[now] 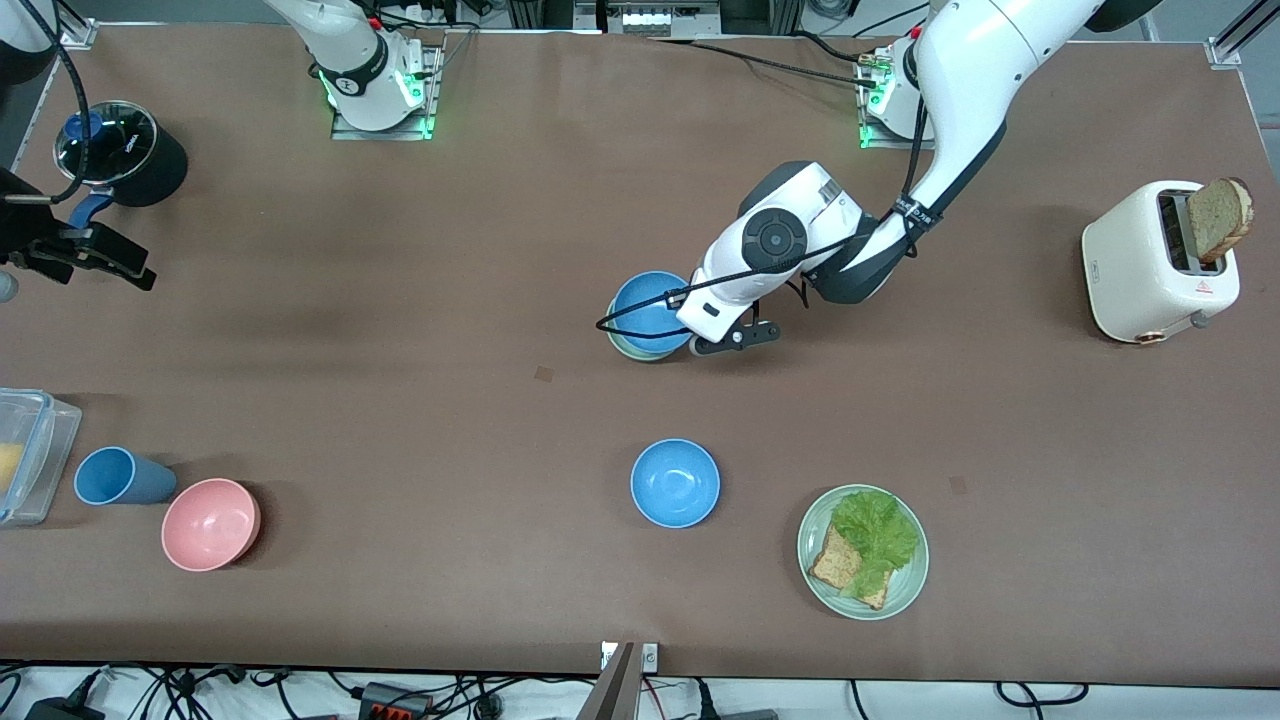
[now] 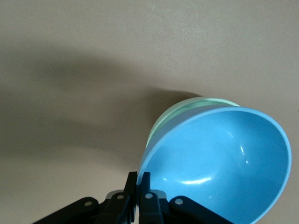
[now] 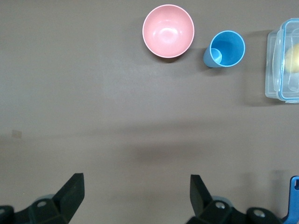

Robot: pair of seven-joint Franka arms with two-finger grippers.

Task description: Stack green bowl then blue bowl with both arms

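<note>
My left gripper [image 1: 692, 338] is shut on the rim of a blue bowl [image 1: 648, 304] near the table's middle. The bowl sits tilted in the pale green bowl [image 1: 634, 350], whose rim shows under it on the side nearer the front camera. In the left wrist view the fingers [image 2: 139, 181] pinch the blue bowl's [image 2: 219, 168] edge and the green rim [image 2: 187, 106] peeks out past it. A second blue bowl [image 1: 675, 483] stands alone nearer the front camera. My right gripper [image 1: 108, 262] is open and empty, waiting high over the right arm's end of the table [image 3: 135, 186].
A pink bowl [image 1: 210, 523], a blue cup [image 1: 115, 477] and a clear lidded container [image 1: 30, 450] stand at the right arm's end. A black pot with a glass lid [image 1: 125, 150] is well apart from them, farther from the front camera. A green plate with lettuce and bread [image 1: 862, 550] and a toaster [image 1: 1150, 265] are toward the left arm's end.
</note>
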